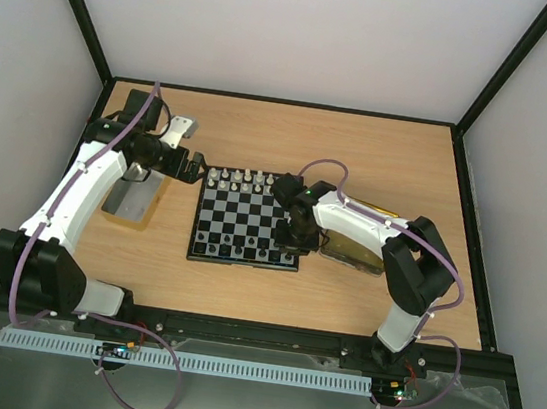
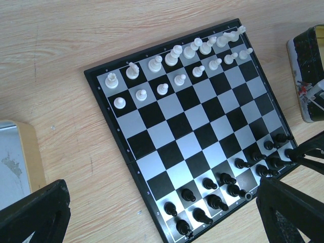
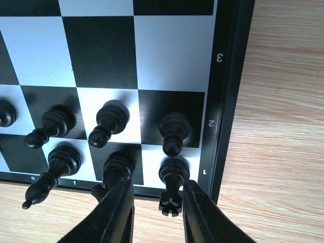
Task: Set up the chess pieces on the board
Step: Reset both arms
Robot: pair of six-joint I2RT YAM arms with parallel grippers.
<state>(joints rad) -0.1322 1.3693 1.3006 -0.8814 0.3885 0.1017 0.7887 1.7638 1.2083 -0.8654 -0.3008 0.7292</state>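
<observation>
The board (image 1: 247, 216) lies mid-table. White pieces (image 1: 246, 181) fill its two far rows and black pieces (image 1: 237, 251) its two near rows. In the right wrist view my right gripper (image 3: 156, 195) is open, with its fingers on either side of a black rook (image 3: 171, 178). The rook stands on the corner square by the "1" mark, close to the right finger (image 3: 202, 217). My left gripper (image 1: 197, 169) is open and empty, above the board's far left corner. Its wrist view shows the whole board (image 2: 126, 147), the white pieces (image 2: 177, 55) and the black pieces (image 2: 228, 182).
A silver-grey metal tray (image 1: 133, 196) lies left of the board, under the left arm. A gold tray (image 1: 354, 245) lies right of the board, partly under the right arm. It also shows in the left wrist view (image 2: 309, 66). Bare wood surrounds the board.
</observation>
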